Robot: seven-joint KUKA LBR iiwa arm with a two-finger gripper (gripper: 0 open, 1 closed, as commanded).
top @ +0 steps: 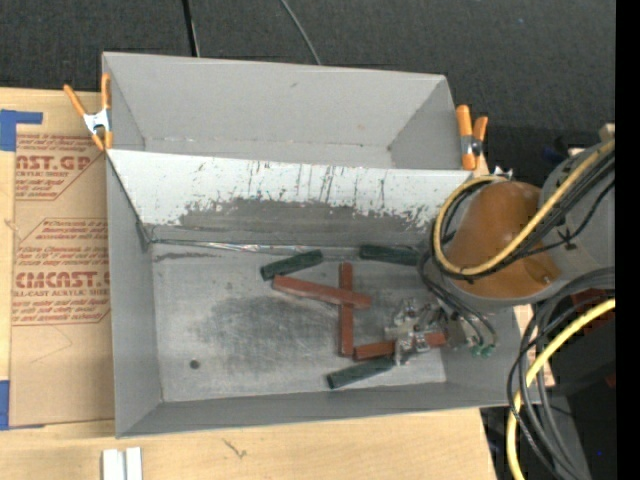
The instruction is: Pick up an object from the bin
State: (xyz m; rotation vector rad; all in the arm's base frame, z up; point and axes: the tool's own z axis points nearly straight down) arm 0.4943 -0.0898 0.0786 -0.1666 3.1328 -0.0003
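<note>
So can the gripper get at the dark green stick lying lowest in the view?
Probably yes. The dark green stick lies flat just below the gripper in the view, with nothing on top; only a short red-brown stick lies close beside it.

Bin (pixel 280 183): free room, obstructions
Left half of floor bare; red-brown sticks (pixel 346 308) and dark green sticks (pixel 360 373) cluster right of centre.

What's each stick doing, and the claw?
claw: low, at the short red stick.
short red stick: flat, by the claw.
slanted red stick: flat, crossed.
straight red stick: flat, crossed.
front green stick: flat, alone.
left green stick: flat, alone.
back green stick: flat, by the wall.
</note>
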